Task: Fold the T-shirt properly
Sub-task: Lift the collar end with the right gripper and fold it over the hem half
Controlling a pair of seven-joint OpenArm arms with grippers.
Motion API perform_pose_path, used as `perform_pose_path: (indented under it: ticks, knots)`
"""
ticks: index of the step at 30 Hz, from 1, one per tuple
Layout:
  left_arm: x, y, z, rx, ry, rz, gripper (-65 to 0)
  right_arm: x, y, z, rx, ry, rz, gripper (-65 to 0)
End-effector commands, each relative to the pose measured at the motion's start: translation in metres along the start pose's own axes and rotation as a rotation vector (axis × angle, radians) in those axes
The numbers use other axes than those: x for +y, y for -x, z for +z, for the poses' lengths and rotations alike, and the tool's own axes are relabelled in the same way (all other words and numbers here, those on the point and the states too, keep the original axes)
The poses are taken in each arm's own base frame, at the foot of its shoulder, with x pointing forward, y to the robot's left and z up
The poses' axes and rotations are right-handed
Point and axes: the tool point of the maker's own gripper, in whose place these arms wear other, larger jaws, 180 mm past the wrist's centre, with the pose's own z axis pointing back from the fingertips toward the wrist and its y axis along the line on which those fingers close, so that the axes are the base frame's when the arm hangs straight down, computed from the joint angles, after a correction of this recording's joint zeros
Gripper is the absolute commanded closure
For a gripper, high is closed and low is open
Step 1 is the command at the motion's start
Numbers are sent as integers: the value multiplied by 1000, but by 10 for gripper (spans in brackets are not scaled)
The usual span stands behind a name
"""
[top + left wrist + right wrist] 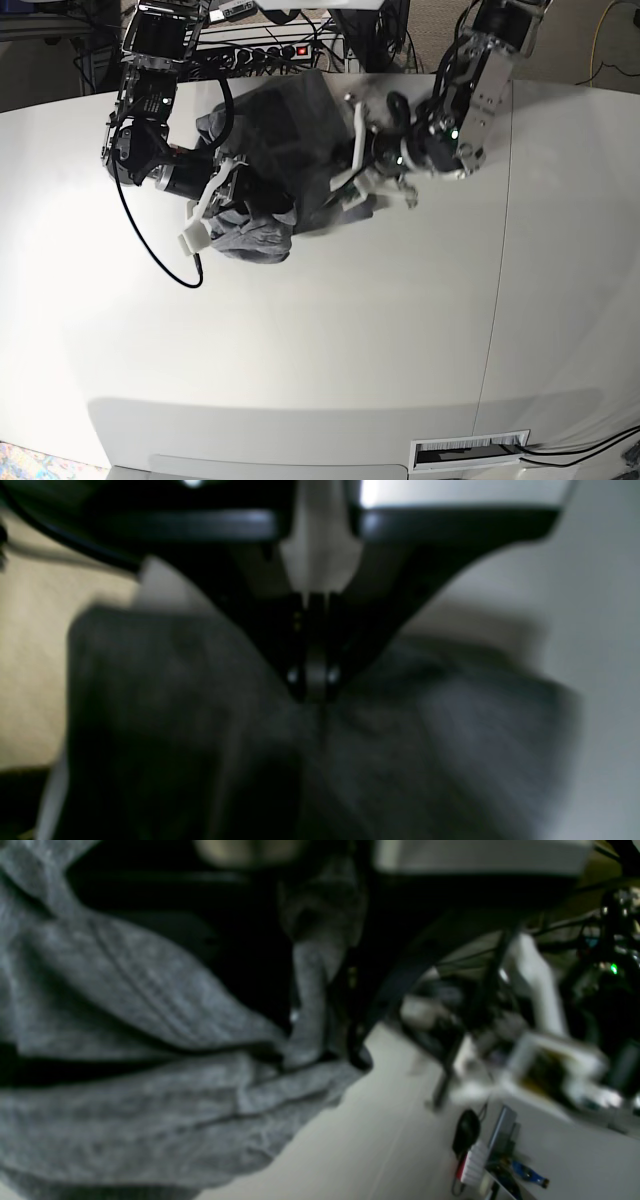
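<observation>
1. Only the base view gives you the whole layout: the T-shirt [285, 150] is bunched up at the far middle of the white table [330, 340], strung between both arms.
2. Left wrist view is super blurry, but the left gripper [313, 680] has its jaws pressed together on a pinch of the grey fabric, with cloth fanning out below.
3. Right wrist view shows what the base view can't: the right gripper [320, 1040] is clamped on a bunched fold, knit texture clearly visible.
4. Past the table's far edge there's a power strip [265, 50] with cables.
5. The shirt is heather grey, wrinkled, crumpled, not flat anywhere.
</observation>
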Motion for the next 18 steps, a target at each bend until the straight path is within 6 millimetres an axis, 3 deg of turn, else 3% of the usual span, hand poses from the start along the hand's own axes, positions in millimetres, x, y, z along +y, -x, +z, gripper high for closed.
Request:
perform_pose_path:
  ticks: [1, 4, 10, 18]
  knots:
    - [2, -6, 4, -23, -3, -11, 0, 5, -23, 3, -61, -17, 42, 0]
    - [-2, 7, 6, -25, 3, -1, 0, 6, -31, 3, -72, -20, 58, 0]
    - [-1, -3, 9, -156, -13, 2, 0, 13, -31, -3, -79, -48, 49, 0]
    - [23, 10, -3, -182, -105, 12, 0, 51, -21, -34, -42, -183, 53, 0]
